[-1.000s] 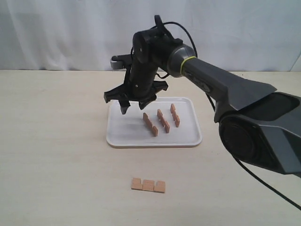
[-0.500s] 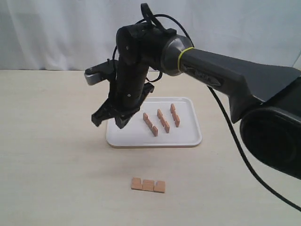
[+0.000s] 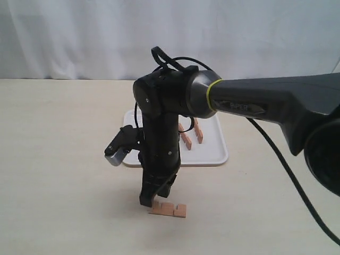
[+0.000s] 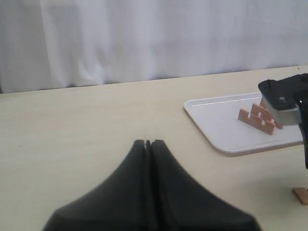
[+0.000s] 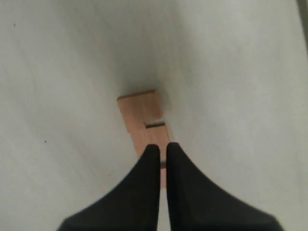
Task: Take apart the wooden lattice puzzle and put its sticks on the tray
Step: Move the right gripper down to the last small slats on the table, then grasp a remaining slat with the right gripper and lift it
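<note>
No assembled lattice puzzle shows; only separate sticks are in view. One notched reddish-brown stick lies flat on the table in front of the white tray. My right gripper points down at the stick's left end, its jaws almost together, the tips just over the stick in the right wrist view. Three sticks stand on edge on the tray, and the arm hides anything beside them. My left gripper is shut and empty, over bare table, with the tray and its sticks off to one side.
A white curtain hangs behind the beige table. The right arm's dark body stands between the camera and the tray's left half. The stick's end also shows at the edge of the left wrist view.
The right arm swung from above the tray's left side forward and down to the stick on the table, and its jaws went from spread wide to nearly together.
</note>
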### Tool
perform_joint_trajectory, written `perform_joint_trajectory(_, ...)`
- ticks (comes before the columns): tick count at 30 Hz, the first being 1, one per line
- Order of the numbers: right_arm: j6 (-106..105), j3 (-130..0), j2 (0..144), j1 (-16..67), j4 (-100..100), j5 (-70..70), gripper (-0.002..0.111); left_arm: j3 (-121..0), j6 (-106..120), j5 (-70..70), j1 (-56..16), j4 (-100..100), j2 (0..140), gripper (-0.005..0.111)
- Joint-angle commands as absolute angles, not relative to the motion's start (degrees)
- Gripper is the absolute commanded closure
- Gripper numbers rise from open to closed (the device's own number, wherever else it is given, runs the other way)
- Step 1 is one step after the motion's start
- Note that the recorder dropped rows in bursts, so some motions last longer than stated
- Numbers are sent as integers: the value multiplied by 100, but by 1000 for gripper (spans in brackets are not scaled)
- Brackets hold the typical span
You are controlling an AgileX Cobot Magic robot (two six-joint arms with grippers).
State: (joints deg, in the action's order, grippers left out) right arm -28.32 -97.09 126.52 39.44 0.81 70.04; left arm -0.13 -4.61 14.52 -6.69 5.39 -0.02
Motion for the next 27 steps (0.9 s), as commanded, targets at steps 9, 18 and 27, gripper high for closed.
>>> perform_joint_trajectory(9, -3754, -9575, 12780, 3989, 756, 6996, 77, 0, -479, 1385, -663, 535, 0, 107)
perform_joint_trajectory(18, -3788, -9563, 12921, 4343, 62, 6927, 56, 0, -479, 1385, -663, 535, 0, 107)
perform_joint_trajectory(27, -3119, -9179, 12921, 4612, -835, 6045, 56, 0, -479, 1385, -663, 535, 0, 107)
